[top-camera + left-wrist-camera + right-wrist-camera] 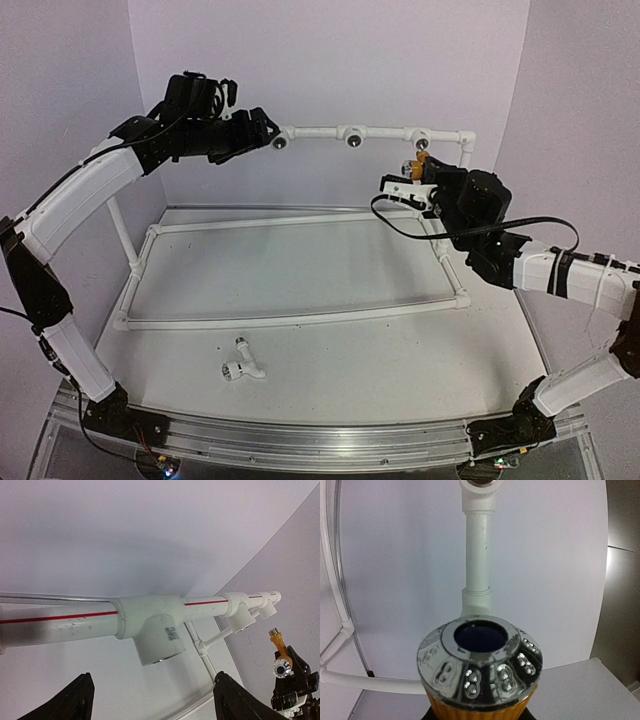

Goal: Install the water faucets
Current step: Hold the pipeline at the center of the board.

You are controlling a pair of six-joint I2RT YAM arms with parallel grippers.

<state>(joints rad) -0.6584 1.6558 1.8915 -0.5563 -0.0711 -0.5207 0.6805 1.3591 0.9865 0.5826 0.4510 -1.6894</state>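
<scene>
Your right gripper (pixel 412 182) is clamped on the yellow-orange faucet (pixel 480 675), holding it up just below the rightmost socket (pixel 422 141) of the white pipe frame (pixel 318 131). In the overhead view the faucet is near that socket but apart from it. From the right wrist camera, the faucet's chrome nozzle fills the lower part of the view with its dark opening facing the lens. A vertical run of white pipe stands directly behind it, with a socket opening at the very top edge. Your left gripper (pixel 268 134) is raised near the middle of the frame's top bar, its fingers (pixel 75 702) spread wide and holding nothing. In the left wrist view a tee fitting (pixel 150 627) on the red-striped pipe sits above the gap between them — whether either finger touches the pipe cannot be told. The white faucet (pixel 243 366) lies on its side on the table (pixel 420 370), in front of the frame's near base rail — well apart from both grippers.
</scene>
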